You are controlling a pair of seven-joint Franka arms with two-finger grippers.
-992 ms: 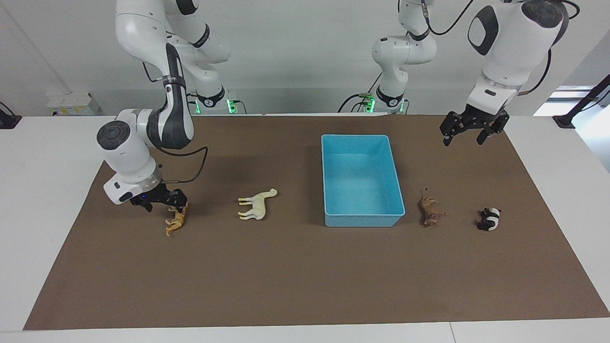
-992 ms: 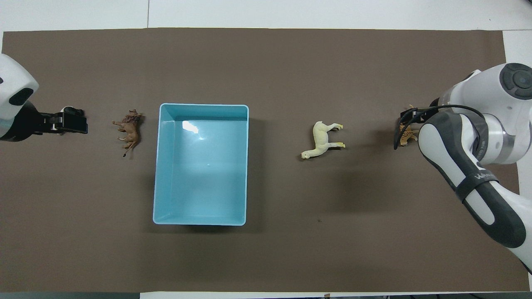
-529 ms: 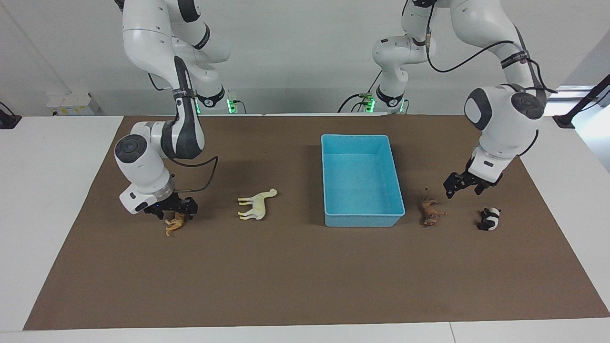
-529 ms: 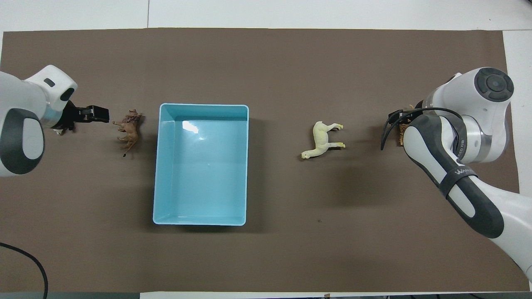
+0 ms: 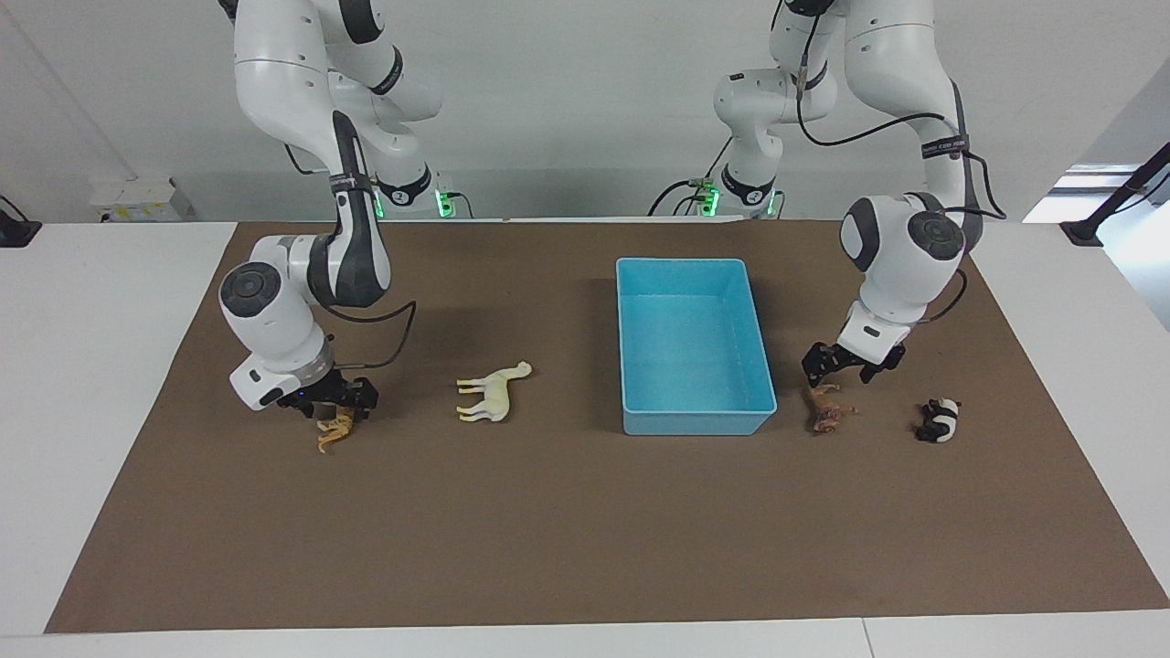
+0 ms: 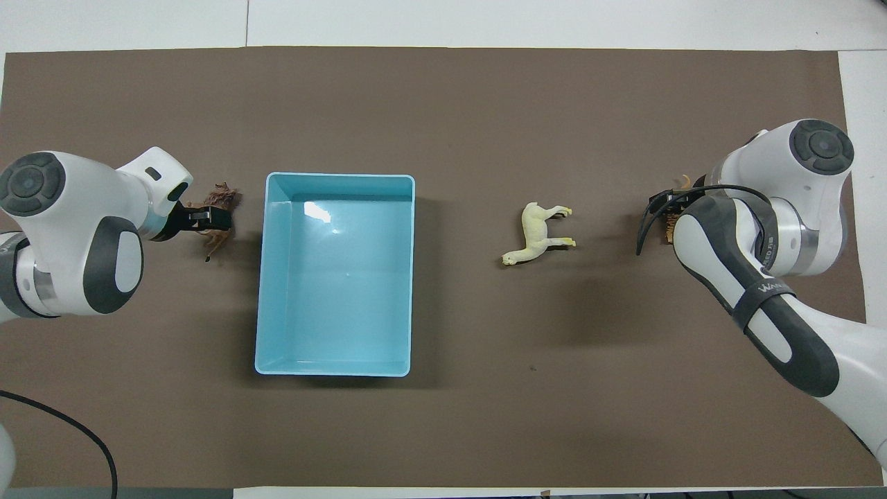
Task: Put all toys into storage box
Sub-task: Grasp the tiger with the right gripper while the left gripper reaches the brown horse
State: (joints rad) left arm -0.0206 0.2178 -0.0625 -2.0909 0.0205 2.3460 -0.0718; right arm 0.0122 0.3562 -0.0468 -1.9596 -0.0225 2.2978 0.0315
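The light-blue storage box (image 5: 695, 422) stands empty on the brown mat. An orange striped tiger (image 5: 336, 431) lies toward the right arm's end, and my right gripper (image 5: 335, 408) is down over it, open, a finger on either side of its body. The cream-white horse (image 5: 494, 391) lies on its side between the tiger and the box. Beside the box toward the left arm's end lies the brown horned animal (image 5: 828, 411). My left gripper (image 5: 837, 377) hangs open just above it. The panda (image 5: 939, 420) lies beside the brown animal, closer to the mat's end.
The brown mat (image 5: 585, 530) covers most of the white table. In the overhead view the left arm's wrist (image 6: 76, 235) hides the panda. A black cable (image 6: 62, 430) loops over the mat's corner nearest the left arm.
My left arm has swung down from high over the mat's end to just above the brown horned animal. My right gripper has shifted slightly and settled lower over the tiger.
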